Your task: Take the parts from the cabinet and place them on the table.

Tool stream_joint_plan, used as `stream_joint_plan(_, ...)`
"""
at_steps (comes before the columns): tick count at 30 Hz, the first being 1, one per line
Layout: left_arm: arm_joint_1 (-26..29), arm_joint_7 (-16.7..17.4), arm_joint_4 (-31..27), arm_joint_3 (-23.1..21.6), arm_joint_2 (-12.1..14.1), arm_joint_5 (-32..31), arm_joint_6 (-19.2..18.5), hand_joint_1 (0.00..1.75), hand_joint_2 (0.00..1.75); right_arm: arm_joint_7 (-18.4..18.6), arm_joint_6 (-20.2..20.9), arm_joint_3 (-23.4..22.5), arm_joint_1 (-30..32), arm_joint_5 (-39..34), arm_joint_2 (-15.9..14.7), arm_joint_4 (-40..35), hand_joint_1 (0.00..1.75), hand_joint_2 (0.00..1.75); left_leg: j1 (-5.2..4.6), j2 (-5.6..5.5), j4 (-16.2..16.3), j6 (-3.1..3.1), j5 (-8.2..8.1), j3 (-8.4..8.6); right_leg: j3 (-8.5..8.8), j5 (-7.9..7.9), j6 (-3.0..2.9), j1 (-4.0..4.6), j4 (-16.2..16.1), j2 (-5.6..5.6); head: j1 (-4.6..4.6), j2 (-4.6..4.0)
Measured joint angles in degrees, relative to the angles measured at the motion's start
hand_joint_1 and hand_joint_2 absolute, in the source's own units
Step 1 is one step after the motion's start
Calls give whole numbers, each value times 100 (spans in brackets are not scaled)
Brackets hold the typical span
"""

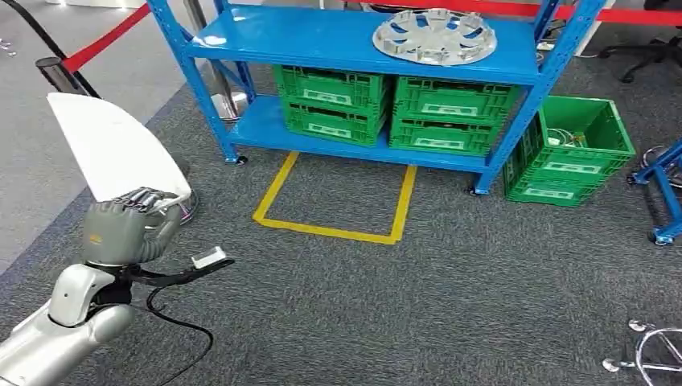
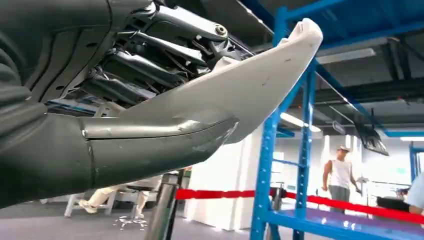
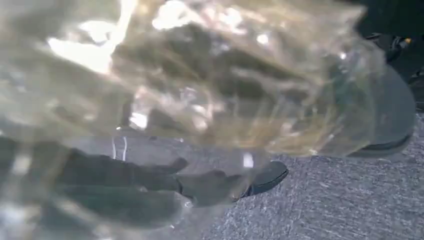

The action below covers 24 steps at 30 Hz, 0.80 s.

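My left hand [image 1: 125, 229] grips the lower end of a white curved shell part [image 1: 112, 145], held upright at the left, well short of the blue cabinet [image 1: 322, 40]. In the left wrist view the white part [image 2: 240, 85] runs out from under the fingers [image 2: 150, 55]. A silver hubcap [image 1: 435, 36] lies on the cabinet's upper shelf. In the right wrist view a blurred clear plastic part [image 3: 210, 75] lies close over my right hand [image 3: 150, 180], whose dark fingers curl beneath it above the carpet.
Green crates [image 1: 334, 100] stand on the cabinet's lower shelf, and two more green crates sit stacked on the floor to its right. A yellow tape rectangle [image 1: 334, 232] marks the carpet. A stanchion [image 1: 56, 72] with red belt stands at the left. A person [image 2: 340, 175] stands beyond the cabinet.
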Motion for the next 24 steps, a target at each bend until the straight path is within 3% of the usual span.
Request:
stream_joint_plan(2, 4, -4, 0, 0, 4, 2, 0, 175, 175, -9, 0, 15, -23, -2, -2, -2, 0, 0, -38, 0, -4, 47, 34, -86, -80, 139, 46, -23, -16, -2, -9, 0)
stream_joint_plan(3, 26, -4, 2, -4, 0, 20, 0, 175, 175, -9, -2, 26, -14, -2, -6, -2, 0, 0, -14, 12, -39, 107, 130, -173, -128, 194, 85, -7, -24, 2, -4, 0)
stream_joint_plan(4, 28, -4, 0, -9, 0, 26, 0, 175, 175, -9, -4, 42, -6, -2, -7, -2, 0, 0, 9, 47, -56, 158, 207, -248, -177, 19, 115, -32, 32, 37, -15, 0)
stream_joint_plan(5, 30, -7, 0, -7, -2, 26, 0, 175, 175, -7, -4, 48, -2, -2, -7, -2, 0, 0, 10, 48, -56, 218, 281, -344, -275, -340, 133, -34, 241, 57, 22, -2)
stream_joint_plan(7, 44, -7, 0, -9, -7, 26, 0, 175, 175, -7, -4, 59, 1, -2, -7, -2, 0, 0, 8, 49, -53, 221, 439, -530, -506, -1026, 172, -54, 1032, 72, 39, -2)
stream_joint_plan(8, 45, -7, 0, -9, -7, 26, 0, 175, 175, -9, -4, 59, -2, -2, -7, -2, 0, 0, 6, 49, -45, 215, 527, -641, -569, -1177, 186, -59, 1463, 73, 46, 0)
stream_joint_plan(9, 53, -7, 0, -9, -9, 26, 0, 175, 175, -9, -4, 59, -10, -2, -7, -2, 0, 0, 6, 49, -41, 206, 609, -743, -567, -1116, 194, -63, 1733, 73, 41, 0)
stream_joint_plan(10, 64, -7, 0, -9, -11, 26, -2, 175, 175, -9, -4, 59, -12, -2, -7, -2, 0, 0, 6, 50, -37, 192, 693, -853, -472, -883, 200, -67, 1804, 74, 48, 0)
stream_joint_plan(12, 73, -7, 0, -11, -18, 28, 0, 175, 175, -11, -4, 61, -12, -2, -7, -2, 0, 0, 16, 50, -26, 157, 841, -1050, -21, -400, 199, -78, 1399, 73, 46, 0)
stream_joint_plan(13, 71, -17, 0, -9, -15, 54, -2, 175, 175, -20, -4, 68, -19, -4, -7, -2, 0, 0, 17, 42, -9, 125, 918, -1107, 409, -391, 199, -86, 859, 77, 48, 0)
stream_joint_plan(15, 75, -70, -22, 13, -15, 186, -9, 175, 175, -50, -4, 74, -50, -4, -9, -2, 0, 0, -11, 41, 44, 63, 994, -1168, 1337, -895, 163, -77, -379, 103, 63, 0)
stream_joint_plan(16, 75, -103, -24, 17, -18, 238, -13, 175, 175, -55, -4, 74, -60, -7, -7, -2, 0, 0, -8, 46, 26, 37, 1071, -1150, 1222, -905, 119, -69, -351, 92, 46, 0)
stream_joint_plan(17, 70, -129, -26, 19, -15, 262, -15, 175, 175, -66, -4, 77, -63, -9, -7, -9, 0, 0, 1, 45, 17, 14, 1114, -1157, 1205, -896, 109, -49, -341, 93, 42, 0)
stream_joint_plan(18, 79, -148, -26, 17, -20, 301, -18, 175, 175, -81, -4, 79, -58, -9, -7, -9, 0, 0, 17, 44, 10, -28, 1153, -1159, 1170, -872, 63, -44, -317, 89, 46, 0)
stream_joint_plan(19, 95, -157, -26, 17, -24, 335, -20, 175, 175, -79, -4, 88, -52, -9, -7, -9, 0, 0, 23, 47, 11, -64, 1148, -1202, 1137, -810, -9, -65, -328, 64, 52, 0)
stream_joint_plan(20, 106, -171, -26, 17, -22, 354, -22, 175, 175, -85, -4, 98, -51, -9, -7, -9, 0, 0, 39, 40, 104, -94, 925, -1232, 1085, -756, -39, -69, -326, 54, 33, 0)
stream_joint_plan(21, 107, -173, -26, 22, -17, 361, -24, 175, 175, -90, -4, 103, -42, -9, -7, -9, 0, 0, 39, 40, 366, -115, 580, -1308, 1025, -702, -76, -65, -325, 48, 33, 0)
stream_joint_plan(22, 106, -179, -26, 33, -18, 369, -24, 175, 175, -92, -4, 107, -41, -9, -7, -9, 0, 0, 42, 40, 842, -133, 191, -1432, 946, -637, -106, -59, -323, 42, 28, 0)
stream_joint_plan(23, 112, -181, -26, 33, -18, 374, -24, 175, 175, -96, -4, 109, -42, -9, -7, -9, 0, 0, 41, 40, 1270, -141, -22, -1536, 882, -587, -108, -51, -318, 41, 31, 0)
stream_joint_plan(24, 127, -184, -26, 33, -20, 385, -26, 175, 175, -101, -4, 109, -41, -9, -7, -9, 0, 0, 41, 40, 1612, -141, -79, -1601, 818, -540, -110, -40, -311, 41, 28, 0)
